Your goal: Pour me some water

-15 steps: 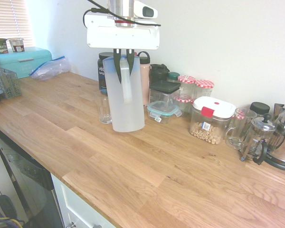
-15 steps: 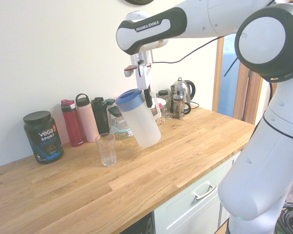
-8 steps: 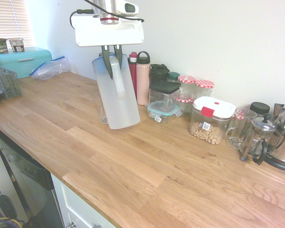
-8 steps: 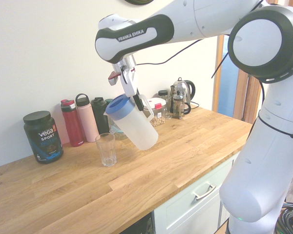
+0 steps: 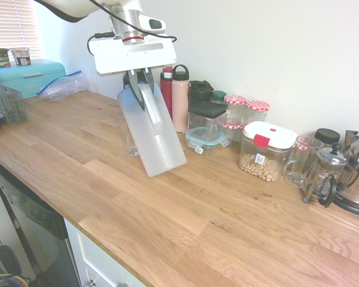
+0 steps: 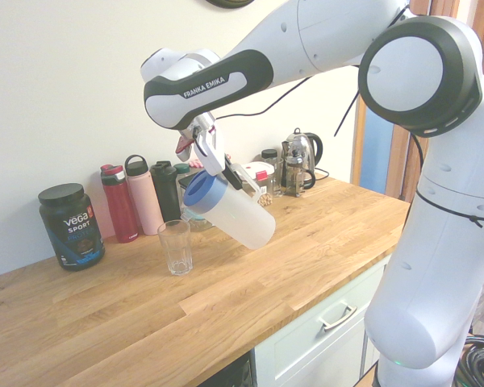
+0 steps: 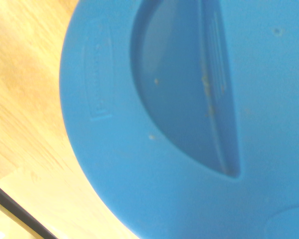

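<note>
The claw (image 6: 223, 171) is clamped on the tilted pitcher's (image 6: 235, 214) handle, the counter below it.

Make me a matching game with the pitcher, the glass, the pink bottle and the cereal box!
Things:
1. pitcher
2. glass
3. pink bottle
4. cereal box

States:
A. stands empty on the counter
B. has a white lid with a red tab
C. tilted, held by the gripper
D. stands by the wall, black cap on

Pairs: 1-C, 2-A, 3-D, 4-B
</note>
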Robot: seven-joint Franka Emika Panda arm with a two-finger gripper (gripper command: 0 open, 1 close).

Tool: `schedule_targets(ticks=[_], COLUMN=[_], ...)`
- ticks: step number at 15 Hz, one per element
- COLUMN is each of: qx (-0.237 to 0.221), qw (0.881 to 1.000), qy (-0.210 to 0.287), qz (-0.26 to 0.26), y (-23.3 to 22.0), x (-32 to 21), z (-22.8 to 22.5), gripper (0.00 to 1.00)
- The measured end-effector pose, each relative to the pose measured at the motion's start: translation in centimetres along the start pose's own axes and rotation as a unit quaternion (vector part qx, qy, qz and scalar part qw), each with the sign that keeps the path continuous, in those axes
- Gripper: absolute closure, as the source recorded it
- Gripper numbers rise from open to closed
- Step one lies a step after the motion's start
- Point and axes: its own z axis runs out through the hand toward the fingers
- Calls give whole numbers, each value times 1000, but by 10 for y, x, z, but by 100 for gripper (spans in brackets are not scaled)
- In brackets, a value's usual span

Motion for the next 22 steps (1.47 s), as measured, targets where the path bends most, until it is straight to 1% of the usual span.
schedule_targets(ticks=[6,8,13,18,22], qx=[-38,-51,-56,-77,-82], qw=[999,999,998,997,996], qy=[-1,-1,-5,-18,-25], qz=[-15,-13,-9,-19,-23], y=[-29,-33,-35,-45,-49], x=[10,18,35,37,40], z=[-3,-2,-6,-8,-10], gripper=[100,100,100,100,100])
